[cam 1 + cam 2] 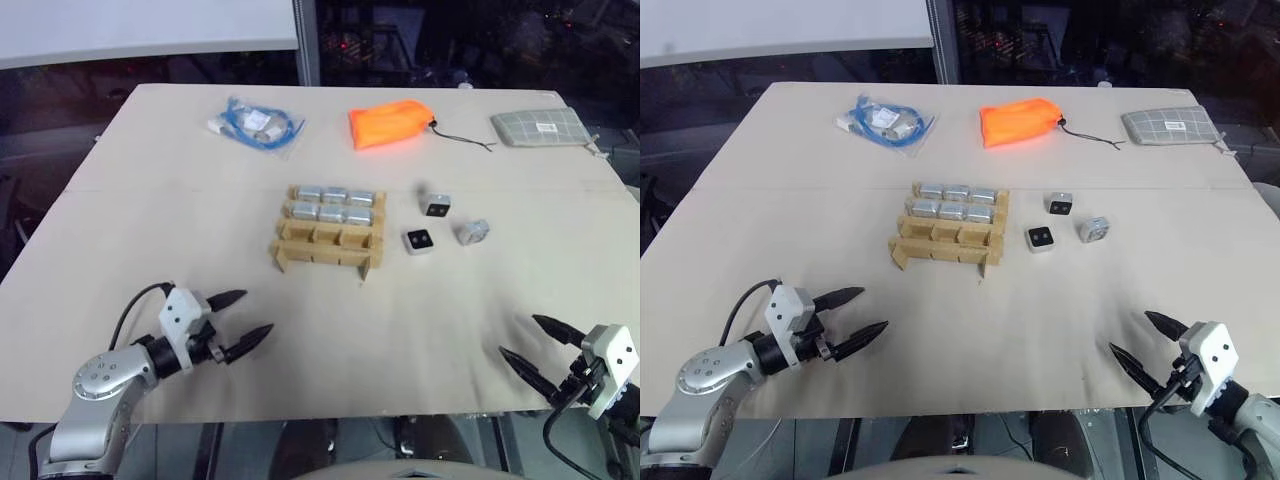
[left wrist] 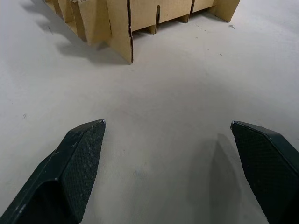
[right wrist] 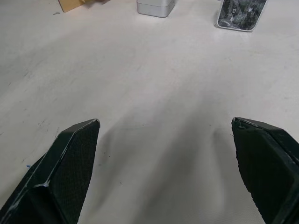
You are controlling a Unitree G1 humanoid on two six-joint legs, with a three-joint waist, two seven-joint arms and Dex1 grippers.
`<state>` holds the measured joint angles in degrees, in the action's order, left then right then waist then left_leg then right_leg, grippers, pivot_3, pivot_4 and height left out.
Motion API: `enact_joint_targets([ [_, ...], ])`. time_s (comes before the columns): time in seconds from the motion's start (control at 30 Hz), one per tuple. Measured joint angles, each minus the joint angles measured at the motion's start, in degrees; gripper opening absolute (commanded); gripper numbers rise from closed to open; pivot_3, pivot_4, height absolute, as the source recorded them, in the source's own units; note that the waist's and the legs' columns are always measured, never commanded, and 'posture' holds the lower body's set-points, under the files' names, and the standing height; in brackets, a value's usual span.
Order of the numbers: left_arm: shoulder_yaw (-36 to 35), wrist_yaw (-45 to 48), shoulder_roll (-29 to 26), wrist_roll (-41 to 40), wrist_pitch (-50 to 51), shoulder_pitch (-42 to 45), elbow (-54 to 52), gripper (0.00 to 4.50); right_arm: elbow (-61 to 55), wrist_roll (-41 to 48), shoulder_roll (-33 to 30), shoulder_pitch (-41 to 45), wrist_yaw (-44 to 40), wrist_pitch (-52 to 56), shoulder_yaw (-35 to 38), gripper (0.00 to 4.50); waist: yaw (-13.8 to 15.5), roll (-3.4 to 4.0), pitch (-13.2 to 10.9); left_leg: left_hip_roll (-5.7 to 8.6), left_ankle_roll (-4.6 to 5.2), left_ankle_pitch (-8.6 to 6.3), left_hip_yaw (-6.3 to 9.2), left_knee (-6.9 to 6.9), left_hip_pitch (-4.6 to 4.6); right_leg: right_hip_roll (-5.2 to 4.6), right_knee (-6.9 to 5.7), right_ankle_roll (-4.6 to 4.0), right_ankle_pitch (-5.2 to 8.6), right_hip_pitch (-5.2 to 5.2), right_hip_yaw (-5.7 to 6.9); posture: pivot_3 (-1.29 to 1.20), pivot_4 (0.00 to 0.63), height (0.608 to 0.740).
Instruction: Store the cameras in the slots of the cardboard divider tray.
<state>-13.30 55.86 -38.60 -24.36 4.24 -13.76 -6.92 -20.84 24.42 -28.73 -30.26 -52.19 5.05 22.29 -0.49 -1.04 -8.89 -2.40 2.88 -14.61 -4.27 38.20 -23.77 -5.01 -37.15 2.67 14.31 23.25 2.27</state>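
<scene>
A: Nearest, left end effector [image 1: 243, 315] and right end effector [image 1: 528, 343]: both spread, empty, at the worktop [image 1: 120, 200] near edge.

B: Target location?

A: Cardboard divider tray [image 1: 328, 240] at centre, six cameras [image 1: 334, 204] stored, near row of three slots vacant. Three loose cameras [image 1: 419, 241] lie right of it, far-left of the nearer right end effector.

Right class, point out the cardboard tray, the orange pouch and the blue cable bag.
cardboard tray [image 1: 325, 252], left eye view, empty front row.
orange pouch [image 1: 388, 126], left eye view, middle of fabric.
blue cable bag [image 1: 256, 125], left eye view, coiled cable.
</scene>
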Motion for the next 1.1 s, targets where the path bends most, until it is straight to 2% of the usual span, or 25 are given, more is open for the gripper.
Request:
enact_joint_targets([
  [0.87, 0.0, 1.9, 0.7, 0.5, -2.1, 1.7, 3.1, 4.50, 1.8, -1.3, -0.7, 2.5, 0.5, -1.3, -2.4, 4.48, 0.1, 0.14, 0.1, 0.02, 0.01, 0.01, 0.00, 0.11, 0.03, 0.06, -0.16, 0.01, 0.00, -0.02, 0.00, 0.00, 0.150, 0.740],
  [1.1, -0.1, 4.6, 0.4, -2.3, -1.1, 3.1, 3.1, 4.50, 1.8, -1.7, -0.5, 6.9, 2.7, -0.5, -5.7, 4.48, 0.1, 0.14, 0.1, 0.02, 0.01, 0.01, -0.01, 0.16, 0.04, 0.06, -0.25, 0.01, 0.00, -0.01, -0.03, 0.00, 0.150, 0.740],
])
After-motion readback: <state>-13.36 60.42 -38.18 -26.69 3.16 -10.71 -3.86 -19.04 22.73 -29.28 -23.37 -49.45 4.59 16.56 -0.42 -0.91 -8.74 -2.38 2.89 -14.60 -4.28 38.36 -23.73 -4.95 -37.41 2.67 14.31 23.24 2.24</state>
